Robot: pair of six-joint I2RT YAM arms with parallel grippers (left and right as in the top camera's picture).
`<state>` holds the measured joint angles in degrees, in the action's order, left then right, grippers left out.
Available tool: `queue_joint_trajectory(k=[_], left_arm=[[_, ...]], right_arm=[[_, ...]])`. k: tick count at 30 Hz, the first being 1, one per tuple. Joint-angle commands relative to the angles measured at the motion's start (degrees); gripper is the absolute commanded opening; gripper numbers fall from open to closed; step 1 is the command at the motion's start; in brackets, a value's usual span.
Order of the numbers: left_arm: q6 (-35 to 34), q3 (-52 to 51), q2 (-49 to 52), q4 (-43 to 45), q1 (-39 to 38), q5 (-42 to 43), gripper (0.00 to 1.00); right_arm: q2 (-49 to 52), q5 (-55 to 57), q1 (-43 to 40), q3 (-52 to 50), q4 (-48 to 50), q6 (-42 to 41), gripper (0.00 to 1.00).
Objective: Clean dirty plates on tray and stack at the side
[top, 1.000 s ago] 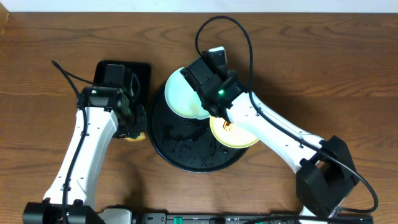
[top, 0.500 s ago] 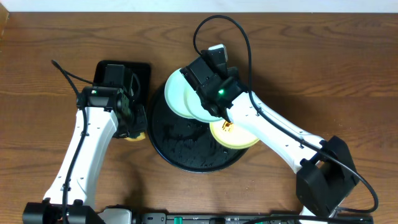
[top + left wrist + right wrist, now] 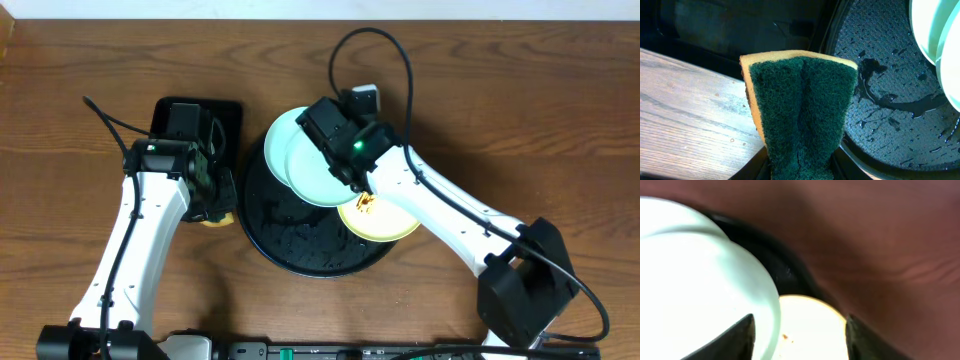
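Two pale mint plates overlap at the back of the round black tray point(image 3: 290, 240): the rear plate point(image 3: 277, 140) and the front plate point(image 3: 312, 172), which partly covers it. A pale yellow plate point(image 3: 388, 222) with a brown smear lies on the tray's right side. My right gripper point(image 3: 347, 180) hovers over the front mint plate's right edge. In the right wrist view it point(image 3: 799, 337) stands open, with that plate's rim point(image 3: 765, 300) and the yellow plate point(image 3: 810, 330) below its gap. My left gripper point(image 3: 801, 172) is shut on a green-faced yellow sponge point(image 3: 800, 110) beside the tray's left rim point(image 3: 880, 167).
A smaller rectangular black tray point(image 3: 228, 112) lies on the wooden table behind the left gripper. The round tray's floor point(image 3: 880, 60) is wet with droplets. The right arm stretches from the near right corner across the yellow plate.
The right gripper has opened and let go of the front mint plate, which now rests shifted down and to the right over the rear one. The left arm has not moved.
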<state>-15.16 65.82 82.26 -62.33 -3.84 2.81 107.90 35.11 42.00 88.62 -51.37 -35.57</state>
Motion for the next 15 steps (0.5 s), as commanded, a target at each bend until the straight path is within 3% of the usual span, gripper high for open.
queue_joint_trajectory(k=[1, 4, 6, 15], left_arm=[[0.33, 0.74, 0.11, 0.00, 0.28, -0.70, 0.30], [0.33, 0.74, 0.11, 0.00, 0.28, -0.68, 0.30], [0.33, 0.74, 0.11, 0.00, 0.28, -0.70, 0.30], [0.33, 0.72, 0.11, -0.02, 0.28, -0.70, 0.31]], right_arm=[[-1.33, -9.84, -2.67, -0.33, -1.03, -9.22, 0.58], [-0.13, -17.62, -4.13, -2.73, -1.05, -12.31, 0.55], [0.92, -20.50, -4.50, -4.28, -0.48, -13.14, 0.41], [4.79, -26.10, -4.37, -7.48, -0.02, -18.01, 0.44]])
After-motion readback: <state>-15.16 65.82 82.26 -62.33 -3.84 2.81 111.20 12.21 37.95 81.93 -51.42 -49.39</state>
